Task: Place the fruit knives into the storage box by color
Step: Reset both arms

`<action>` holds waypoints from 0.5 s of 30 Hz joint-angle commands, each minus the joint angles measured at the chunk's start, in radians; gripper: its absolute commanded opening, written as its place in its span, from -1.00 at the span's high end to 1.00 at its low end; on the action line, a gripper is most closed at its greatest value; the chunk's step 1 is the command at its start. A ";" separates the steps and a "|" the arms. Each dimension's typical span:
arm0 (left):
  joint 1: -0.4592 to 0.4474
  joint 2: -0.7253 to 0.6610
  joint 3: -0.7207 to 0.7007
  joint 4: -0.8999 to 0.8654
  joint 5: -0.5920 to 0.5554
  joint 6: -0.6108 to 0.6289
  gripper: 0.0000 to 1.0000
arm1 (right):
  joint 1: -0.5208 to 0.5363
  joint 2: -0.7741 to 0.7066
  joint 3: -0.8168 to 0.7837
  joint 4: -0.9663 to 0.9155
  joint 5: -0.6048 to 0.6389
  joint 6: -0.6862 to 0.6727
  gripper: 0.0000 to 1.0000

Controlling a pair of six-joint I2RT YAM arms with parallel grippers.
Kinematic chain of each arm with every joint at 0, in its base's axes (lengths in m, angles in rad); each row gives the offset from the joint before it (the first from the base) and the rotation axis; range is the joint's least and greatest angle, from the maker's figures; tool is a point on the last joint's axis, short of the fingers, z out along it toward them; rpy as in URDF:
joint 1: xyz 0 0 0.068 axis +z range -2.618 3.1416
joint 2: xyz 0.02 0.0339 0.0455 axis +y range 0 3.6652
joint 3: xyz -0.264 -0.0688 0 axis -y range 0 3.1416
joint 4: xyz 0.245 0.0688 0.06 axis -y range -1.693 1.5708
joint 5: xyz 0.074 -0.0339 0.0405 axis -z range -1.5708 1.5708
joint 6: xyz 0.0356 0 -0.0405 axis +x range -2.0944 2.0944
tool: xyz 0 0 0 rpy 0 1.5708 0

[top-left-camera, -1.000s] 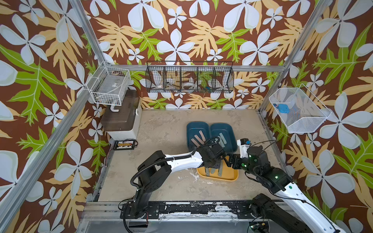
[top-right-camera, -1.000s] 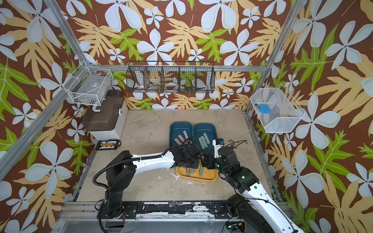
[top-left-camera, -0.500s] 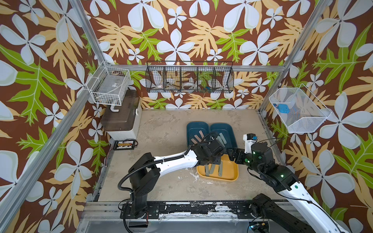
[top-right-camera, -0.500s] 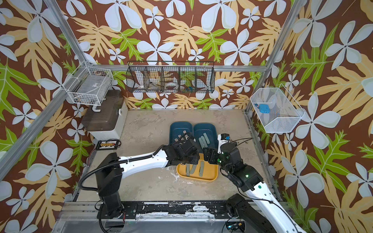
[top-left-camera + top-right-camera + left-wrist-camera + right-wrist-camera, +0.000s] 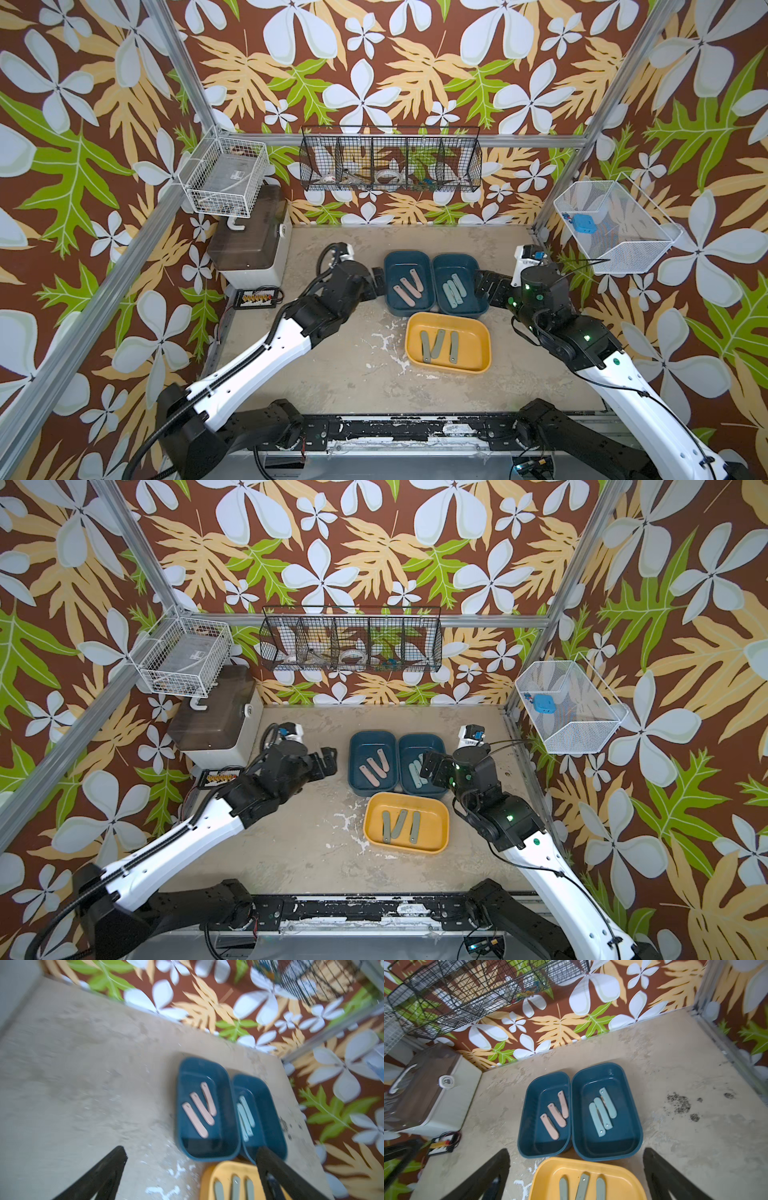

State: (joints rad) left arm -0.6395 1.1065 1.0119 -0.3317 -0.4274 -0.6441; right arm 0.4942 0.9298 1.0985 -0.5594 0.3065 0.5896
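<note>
Three pale pink fruit knives (image 5: 409,286) lie in the left dark blue storage box (image 5: 390,266). The right dark blue box (image 5: 471,266) holds three light blue knives (image 5: 453,291). In front of both, the yellow box (image 5: 482,345) holds three grey-green knives (image 5: 438,345). My left gripper (image 5: 376,282) hangs open and empty just left of the pink box. Open and empty too, my right gripper (image 5: 484,286) sits at the right side of the blue-knife box. The right wrist view shows the pink knives (image 5: 555,1115), light blue knives (image 5: 602,1113) and grey-green knives (image 5: 582,1187) ahead of the spread fingers (image 5: 500,1165).
A brown-lidded case (image 5: 249,243) stands at the back left under a white wire basket (image 5: 226,183). A black wire rack (image 5: 390,160) hangs on the back wall and a white mesh basket (image 5: 615,226) on the right wall. A small terminal board (image 5: 259,297) lies at the left edge.
My left gripper has pulled off the yellow box to the left and opened wide. The right gripper has drawn back to the right and opened wider.
</note>
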 commanded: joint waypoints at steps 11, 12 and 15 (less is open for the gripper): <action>0.393 -0.281 -0.541 0.675 -0.200 0.440 -1.00 | -0.318 0.092 -0.233 0.451 0.164 -0.255 -0.99; 0.416 -0.280 -0.568 0.706 -0.199 0.437 -1.00 | -0.354 0.107 -0.253 0.469 0.166 -0.262 -0.99; 0.457 -0.270 -0.618 0.767 -0.161 0.467 -1.00 | -0.437 0.138 -0.284 0.509 0.123 -0.277 -0.99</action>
State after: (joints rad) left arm -0.2070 0.8318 0.4213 0.2615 -0.6056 -0.2508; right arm 0.0990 1.0554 0.8318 -0.1703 0.4389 0.3565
